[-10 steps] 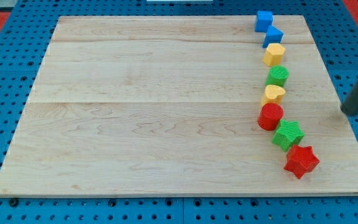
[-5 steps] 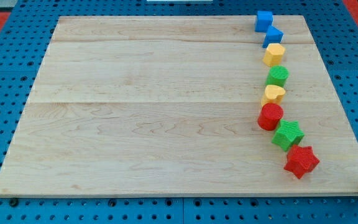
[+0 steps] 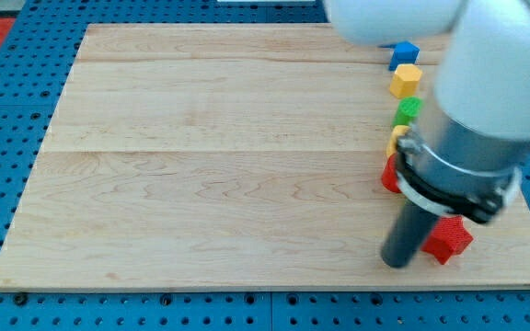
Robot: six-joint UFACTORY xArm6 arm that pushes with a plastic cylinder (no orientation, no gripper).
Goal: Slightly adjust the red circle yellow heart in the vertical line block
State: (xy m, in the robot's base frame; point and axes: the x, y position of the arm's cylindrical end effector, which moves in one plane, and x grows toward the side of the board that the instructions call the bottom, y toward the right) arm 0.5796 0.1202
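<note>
A line of blocks runs down the view's right side of the wooden board [image 3: 201, 165]. My arm covers much of it. The red circle [image 3: 389, 175] shows only as a sliver at the arm's left edge. The yellow heart [image 3: 397, 140] just above it is also mostly hidden. My tip [image 3: 396, 264] rests on the board below the red circle and just left of the red star [image 3: 451, 241]; I cannot tell whether it touches the star.
Higher in the line are a blue block [image 3: 405, 53], a yellow hexagon [image 3: 406, 81] and a partly hidden green block [image 3: 407, 110]. The arm hides whatever lies between the red circle and the red star.
The arm was at or beyond the view's right edge before. It now fills the right side, with my tip down on the board near the red star. The visible blocks have not visibly moved.
</note>
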